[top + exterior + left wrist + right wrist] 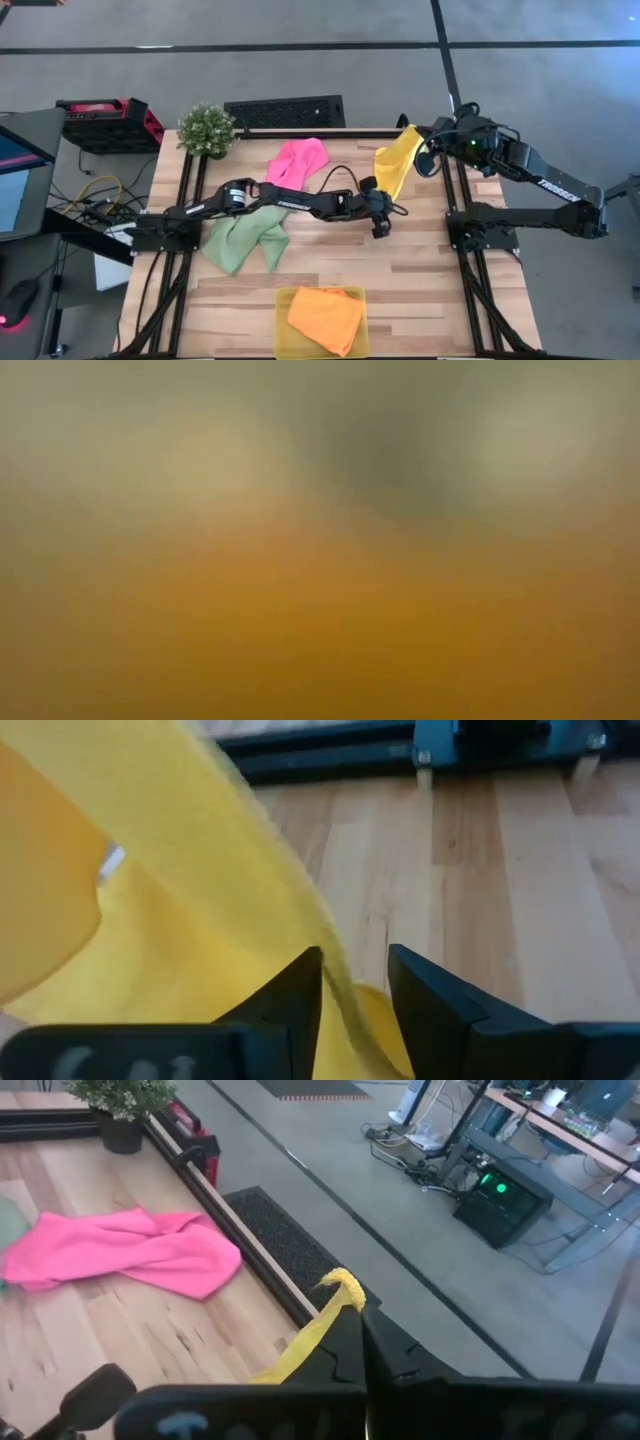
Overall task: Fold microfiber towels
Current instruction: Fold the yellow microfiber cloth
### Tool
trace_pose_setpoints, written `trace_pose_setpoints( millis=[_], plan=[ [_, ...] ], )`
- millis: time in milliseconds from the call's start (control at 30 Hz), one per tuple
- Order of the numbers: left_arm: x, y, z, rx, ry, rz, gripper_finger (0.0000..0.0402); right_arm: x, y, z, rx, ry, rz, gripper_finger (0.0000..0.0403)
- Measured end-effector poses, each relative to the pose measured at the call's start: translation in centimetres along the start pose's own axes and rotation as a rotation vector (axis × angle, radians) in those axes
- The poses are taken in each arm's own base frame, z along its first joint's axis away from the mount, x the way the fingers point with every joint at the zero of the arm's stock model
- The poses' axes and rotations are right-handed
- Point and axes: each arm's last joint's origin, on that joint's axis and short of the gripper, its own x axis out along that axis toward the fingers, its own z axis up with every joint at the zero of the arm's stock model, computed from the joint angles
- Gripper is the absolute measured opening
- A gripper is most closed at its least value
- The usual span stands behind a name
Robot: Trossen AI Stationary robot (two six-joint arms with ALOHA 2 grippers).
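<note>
Four soft microfiber towels show: the bright yellow one (pixel 396 160) hangs pinched in the right gripper's (pixel 362 1312) pressed-together jaws (arm lettering unreadable) with the left gripper's (pixel 355 978) spread jaws straddling its lower edge, pink (pixel 297 160) and green (pixel 244 240) lie on the wooden tabletop (pixel 420 280), orange (pixel 327 316) in a translucent yellow tray (pixel 282 335).

**Four towels, two arms, one tray, one plant**

Four microfiber towels were in view, one of each colour: one pink towel (pixel 298 160), one yellow towel (pixel 397 160), one pale green towel (pixel 243 242) and one orange towel (pixel 327 316). There was one translucent yellow tray (pixel 283 330), one potted plant (pixel 207 129), and two dark arms, each with one gripper: the left gripper (pixel 381 229) and the right gripper (pixel 425 160).
</note>
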Motion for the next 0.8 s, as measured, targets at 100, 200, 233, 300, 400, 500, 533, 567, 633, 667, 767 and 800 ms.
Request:
trace_pose_setpoints(
  millis=[100, 200, 233, 300, 400, 500, 533, 567, 633, 667, 767, 800],
  plan=[
    [-0.5, 0.2, 0.2, -0.007, 0.036, 0.006, 0.0098, 0.0, 0.0, 0.0, 0.000, 0.000, 0.000, 0.0003],
    [-1.2, 0.6, 0.7, 0.002, 0.070, 0.064, 0.0094, 0.0, 0.0, 0.0, 0.000, 0.000, 0.000, 0.0003],
    [-1.3, 0.6, 0.7, 0.003, 0.079, 0.080, 0.0093, 0.0, 0.0, 0.0, 0.000, 0.000, 0.000, 0.0003],
    [-1.5, 0.7, 0.7, 0.005, 0.093, 0.098, 0.0093, 0.0, 0.0, 0.0, 0.000, 0.001, 0.000, 0.0003],
    [-1.7, 0.8, 0.9, 0.006, 0.093, 0.112, 0.0093, 0.0, 0.0, 0.0, -0.001, 0.001, 0.001, 0.0003],
    [-1.8, 0.8, 0.7, 0.000, 0.122, 0.122, 0.0093, 0.0, 0.0, 0.0, -0.001, 0.002, 0.001, 0.0003],
    [-1.8, 0.8, 0.5, -0.003, 0.138, 0.121, 0.0093, 0.0, 0.0, 0.0, -0.001, 0.002, 0.001, 0.0003],
    [-1.8, 0.8, 0.4, -0.007, 0.150, 0.121, 0.0093, 0.0, 0.0, 0.0, -0.001, 0.002, 0.001, 0.0003],
    [-1.8, 0.8, 0.2, -0.017, 0.168, 0.122, 0.0093, 0.0, 0.0, 0.0, -0.001, 0.001, 0.001, 0.0003],
    [-1.8, 0.8, 0.1, -0.017, 0.177, 0.121, 0.0093, 0.0, 0.0, 0.0, -0.001, 0.001, 0.001, 0.0003],
    [-1.9, 0.7, -0.1, -0.021, 0.203, 0.120, 0.0093, 0.0, 0.0, 0.0, 0.000, 0.000, 0.000, 0.0003],
    [-1.9, 0.7, -0.2, -0.021, 0.212, 0.119, 0.0093, 0.0, 0.0, 0.0, 0.000, 0.000, 0.000, 0.0003]
  ],
)
